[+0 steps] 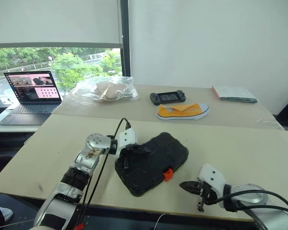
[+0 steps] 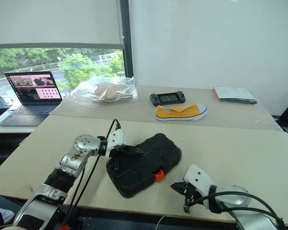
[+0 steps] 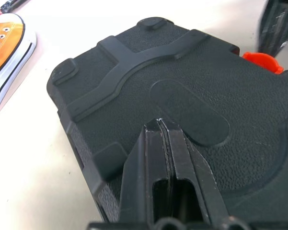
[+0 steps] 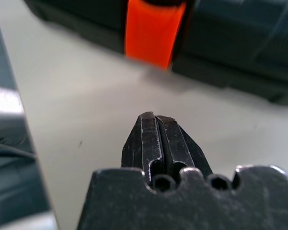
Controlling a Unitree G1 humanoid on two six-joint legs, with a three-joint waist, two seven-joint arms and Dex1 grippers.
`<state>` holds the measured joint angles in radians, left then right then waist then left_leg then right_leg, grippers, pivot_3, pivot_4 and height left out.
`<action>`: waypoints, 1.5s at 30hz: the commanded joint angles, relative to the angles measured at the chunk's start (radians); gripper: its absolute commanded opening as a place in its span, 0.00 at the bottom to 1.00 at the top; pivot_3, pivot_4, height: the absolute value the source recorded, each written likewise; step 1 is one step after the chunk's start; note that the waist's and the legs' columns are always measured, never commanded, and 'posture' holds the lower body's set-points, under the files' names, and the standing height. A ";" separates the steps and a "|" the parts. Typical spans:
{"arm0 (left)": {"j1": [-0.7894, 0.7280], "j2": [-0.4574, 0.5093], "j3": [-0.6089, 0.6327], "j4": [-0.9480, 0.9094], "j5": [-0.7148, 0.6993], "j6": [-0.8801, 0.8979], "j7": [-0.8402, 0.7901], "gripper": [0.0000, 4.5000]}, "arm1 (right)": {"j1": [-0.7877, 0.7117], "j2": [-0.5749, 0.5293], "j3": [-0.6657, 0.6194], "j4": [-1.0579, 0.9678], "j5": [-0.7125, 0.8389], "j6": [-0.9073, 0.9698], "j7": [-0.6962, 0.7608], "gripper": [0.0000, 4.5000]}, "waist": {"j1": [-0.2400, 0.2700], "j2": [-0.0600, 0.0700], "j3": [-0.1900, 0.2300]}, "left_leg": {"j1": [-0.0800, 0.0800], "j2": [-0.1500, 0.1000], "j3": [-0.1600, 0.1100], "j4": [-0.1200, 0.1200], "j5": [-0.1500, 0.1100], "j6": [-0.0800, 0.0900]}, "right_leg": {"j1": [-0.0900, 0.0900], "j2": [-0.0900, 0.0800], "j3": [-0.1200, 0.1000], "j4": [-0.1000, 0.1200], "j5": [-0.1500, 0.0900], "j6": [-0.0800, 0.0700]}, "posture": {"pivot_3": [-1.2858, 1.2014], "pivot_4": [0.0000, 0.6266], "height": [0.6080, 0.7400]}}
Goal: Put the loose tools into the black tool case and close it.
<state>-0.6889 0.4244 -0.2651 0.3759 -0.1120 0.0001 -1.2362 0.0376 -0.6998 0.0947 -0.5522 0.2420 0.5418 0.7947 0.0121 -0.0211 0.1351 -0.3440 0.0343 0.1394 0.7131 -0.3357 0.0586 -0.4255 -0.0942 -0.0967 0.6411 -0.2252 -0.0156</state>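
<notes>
Status entry, near to far.

Right gripper (image 1: 188,185): at the near edge of the tabletop (image 1: 239,153), toward its right corner. Fingers (image 4: 155,141) pressed together, holding nothing, tips aimed at the case's latch and a short way off it.

Black tool case (image 1: 155,160): lies flat near the near edge, about midway along it, lid down on its base. Orange latch (image 1: 168,174) on the side facing the near edge; it sticks out from the case's side, not yet pressed flush.

Left gripper (image 1: 138,149): over the left end of the lid, fingers (image 3: 165,158) together, empty, tips resting on or just above the textured top; contact cannot be told.

Loose tools: none lie on the tabletop around the case, so judged to be inside already.

Farther tabletop, not part of the job: yellow sneaker (image 1: 183,111), black handheld game console (image 1: 167,97), clear plastic bag (image 1: 104,89), stack of papers (image 1: 234,93) toward the far right corner. Laptop (image 1: 31,96) on a separate desk at far left.

Judgement: packing done, lid shut. Left to do is closing the latch with a press.
</notes>
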 commanded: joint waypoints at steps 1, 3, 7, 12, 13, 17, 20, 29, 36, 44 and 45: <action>0.037 0.003 -0.050 0.057 0.049 0.014 -0.008 0.00 | -0.058 0.025 0.037 0.016 -0.015 -0.020 -0.014 0.01 | 0.001 0.000 0.000 | 0.000 0.000 0.000 0.000 0.000 0.000 | 0.000 0.000 -0.001 0.000 0.000 0.000 | 0.52 0.24 1.00; 0.036 0.003 -0.050 0.058 0.050 0.013 -0.007 0.00 | -0.089 0.042 0.064 0.033 -0.021 -0.023 -0.017 0.01 | 0.000 0.000 0.000 | -0.001 0.000 0.000 0.000 0.000 0.000 | 0.000 0.000 -0.001 -0.001 0.001 -0.001 | 0.52 0.24 1.00; 0.038 0.003 -0.048 0.056 0.051 0.013 -0.002 0.00 | -0.126 0.065 0.085 0.056 -0.032 -0.038 -0.019 0.01 | -0.002 0.000 0.000 | 0.000 0.000 0.000 0.000 0.000 0.000 | 0.000 0.000 0.000 0.000 0.000 -0.001 | 0.52 0.24 1.00; 0.042 0.003 -0.048 0.060 0.052 0.015 -0.001 0.00 | -0.153 0.083 0.092 0.062 -0.032 -0.031 -0.023 0.01 | -0.005 0.000 0.000 | 0.000 0.000 -0.001 0.000 0.000 0.000 | 0.000 0.000 0.000 0.000 0.001 -0.001 | 0.52 0.24 1.00; 0.043 0.003 -0.049 0.061 0.052 0.014 -0.001 0.00 | -0.156 0.084 0.092 0.060 -0.033 -0.028 -0.023 0.01 | -0.005 0.000 0.000 | 0.000 0.000 0.000 0.000 0.000 0.000 | 0.000 -0.001 0.000 0.000 0.001 -0.001 | 0.52 0.24 1.00; 0.045 0.002 -0.050 0.069 0.054 0.012 -0.001 0.00 | -0.151 0.070 0.082 0.020 -0.009 0.014 -0.010 0.01 | -0.006 0.000 0.000 | 0.000 0.001 0.000 0.000 0.000 0.000 | -0.001 -0.002 0.000 0.000 0.001 -0.001 | 0.52 0.24 1.00; 0.045 0.001 -0.050 0.075 0.054 0.009 -0.002 0.00 | -0.139 0.052 0.069 0.005 -0.003 0.022 0.000 0.01 | -0.005 0.000 0.000 | 0.000 0.001 -0.001 0.000 0.000 0.000 | -0.001 -0.003 0.000 0.000 0.001 -0.001 | 0.52 0.24 1.00; 0.046 -0.010 -0.056 0.090 0.056 0.004 -0.004 0.00 | -0.192 0.080 0.102 0.035 -0.010 0.034 -0.007 0.01 | -0.006 0.000 0.000 | -0.001 0.001 -0.001 0.000 0.000 0.000 | -0.001 -0.004 0.000 -0.001 0.001 -0.001 | 0.52 0.24 1.00; 0.052 -0.018 -0.068 0.119 0.064 -0.006 -0.012 0.00 | -0.278 0.113 0.141 0.082 -0.034 0.037 -0.015 0.01 | -0.011 0.000 0.000 | -0.001 0.001 -0.001 0.000 0.000 0.000 | -0.001 -0.004 0.000 0.000 0.001 -0.001 | 0.52 0.24 1.00; 0.058 -0.018 -0.074 0.148 0.073 -0.027 -0.014 0.00 | -0.288 0.106 0.140 0.079 -0.039 0.048 0.001 0.01 | -0.020 0.000 0.000 | 0.000 0.002 -0.001 -0.002 0.001 -0.001 | -0.002 -0.004 0.000 0.000 0.001 -0.001 | 0.52 0.24 1.00; 0.058 -0.017 -0.073 0.149 0.073 -0.028 -0.012 0.00 | -0.270 0.091 0.130 0.067 -0.035 0.051 0.009 0.01 | -0.019 0.000 0.000 | 0.000 0.002 -0.001 -0.002 0.001 -0.001 | -0.002 -0.004 0.000 -0.001 0.001 -0.001 | 0.52 0.24 1.00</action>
<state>-0.6973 0.4232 -0.2574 0.4371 -0.1073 -0.0469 -1.2355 -0.2142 -0.6137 0.2648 -0.3845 0.1726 0.6186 0.7973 -0.0073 -0.0207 0.1354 -0.3445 0.0365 0.1386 0.7115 -0.3350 0.0572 -0.4272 -0.0988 -0.0971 0.6405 -0.2242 -0.0169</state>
